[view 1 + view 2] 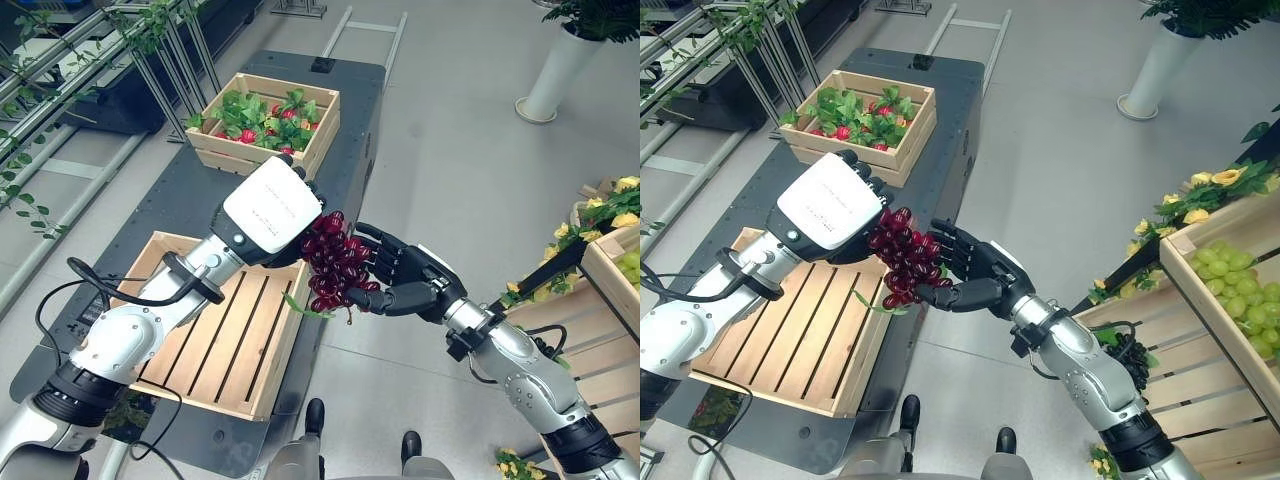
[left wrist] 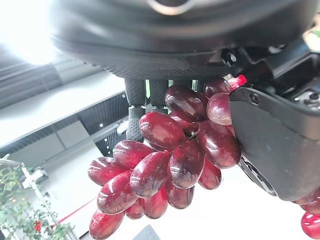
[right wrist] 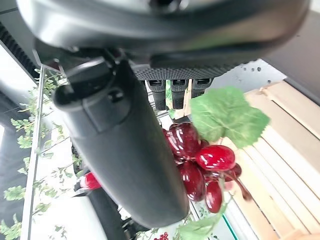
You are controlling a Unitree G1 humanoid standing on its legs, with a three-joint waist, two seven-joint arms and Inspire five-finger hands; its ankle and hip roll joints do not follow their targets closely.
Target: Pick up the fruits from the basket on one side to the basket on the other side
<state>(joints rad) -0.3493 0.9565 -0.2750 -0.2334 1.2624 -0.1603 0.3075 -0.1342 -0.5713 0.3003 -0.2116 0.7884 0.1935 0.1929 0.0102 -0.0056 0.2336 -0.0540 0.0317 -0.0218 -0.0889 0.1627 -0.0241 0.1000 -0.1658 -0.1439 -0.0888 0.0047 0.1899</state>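
Note:
A bunch of dark red grapes (image 1: 335, 262) with a green leaf (image 3: 227, 115) hangs in the air, just past the right edge of an empty slatted wooden crate (image 1: 225, 345). My left hand (image 1: 272, 208), its back under a white cover, is shut on the bunch from the left and above; its fingers (image 2: 135, 97) and thumb (image 2: 275, 140) sit on either side of the grapes (image 2: 165, 165). My right hand (image 1: 405, 275) meets the bunch from the right, its fingers stretched out to the grapes (image 3: 200, 160) and its thumb (image 3: 125, 155) under them.
A second wooden crate (image 1: 265, 125) with red fruit and green leaves stands at the far end of the dark table (image 1: 350, 110). On my right, a wooden shelf crate (image 1: 1230, 290) holds green grapes, with yellow flowers (image 1: 1200, 195) along it. A white planter (image 1: 550, 75) stands on the floor beyond.

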